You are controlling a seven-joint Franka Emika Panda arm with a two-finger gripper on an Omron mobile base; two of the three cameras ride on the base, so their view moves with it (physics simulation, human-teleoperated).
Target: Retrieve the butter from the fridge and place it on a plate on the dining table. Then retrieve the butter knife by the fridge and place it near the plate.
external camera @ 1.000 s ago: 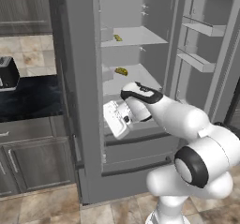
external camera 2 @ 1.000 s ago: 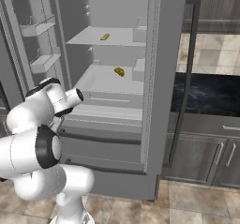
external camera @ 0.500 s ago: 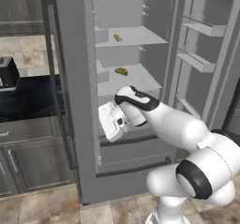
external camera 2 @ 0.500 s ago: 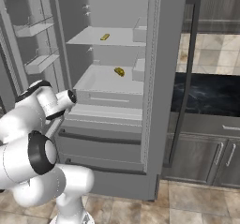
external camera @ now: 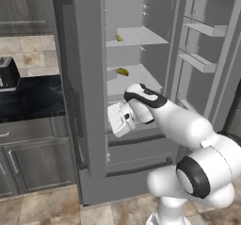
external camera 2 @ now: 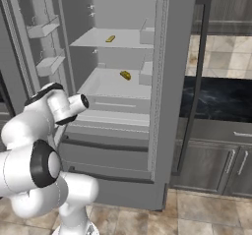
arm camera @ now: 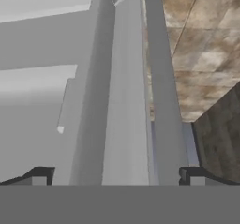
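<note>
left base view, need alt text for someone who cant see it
A white robot arm reaches from the lower right toward an open grey fridge, its gripper low by the left door's edge, holding nothing. Two small yellow items lie inside, one on the upper shelf and one on the lower shelf.

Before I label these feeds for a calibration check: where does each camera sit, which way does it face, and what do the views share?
Left base view: behind the arm to its left, facing the open fridge; the white arm rises from lower right, pincer by the drawers.
Right base view: behind to the right, facing the same fridge; the arm rises from lower left.
Hand view: on the hand, looking along the open pincer at the fridge's grey panels and the floor tiles.
Both base views share two small yellow items on the shelves.
</note>
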